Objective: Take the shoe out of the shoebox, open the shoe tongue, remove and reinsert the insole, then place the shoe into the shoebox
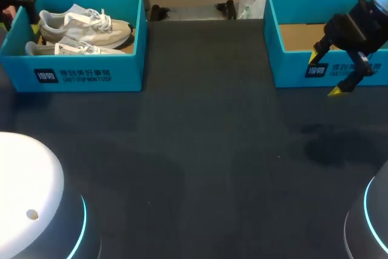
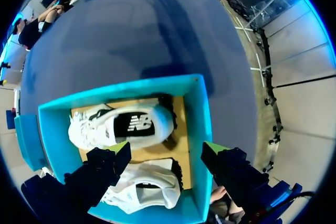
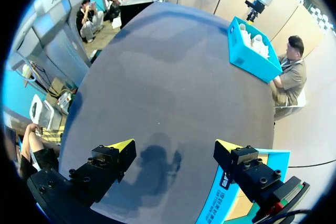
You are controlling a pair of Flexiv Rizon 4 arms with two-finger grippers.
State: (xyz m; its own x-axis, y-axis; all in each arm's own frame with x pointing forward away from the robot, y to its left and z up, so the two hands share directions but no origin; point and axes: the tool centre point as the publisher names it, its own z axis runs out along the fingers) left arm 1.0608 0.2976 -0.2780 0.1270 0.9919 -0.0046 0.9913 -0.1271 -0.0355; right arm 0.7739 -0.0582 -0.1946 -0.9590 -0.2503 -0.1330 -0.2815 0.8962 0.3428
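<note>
Dark desk (image 1: 206,150), teal shoebox (image 1: 85,74) at its far left corner holding two pale shoes (image 1: 85,25) side by side, left gripper (image 2: 166,149) released, hovering above them, second shoebox (image 1: 291,68) at far right, right gripper (image 1: 324,76) released, over its front wall

2 pale-grey sneakers (image 1: 85,27) side by side in the open teal shoebox (image 1: 79,76) — far left

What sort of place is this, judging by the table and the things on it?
Probably a robot test bench, not a shop: a dark table carries a teal shoebox with pale sneakers and a second shoebox, and the yellow-tipped left gripper and right gripper hang open by them.
</note>
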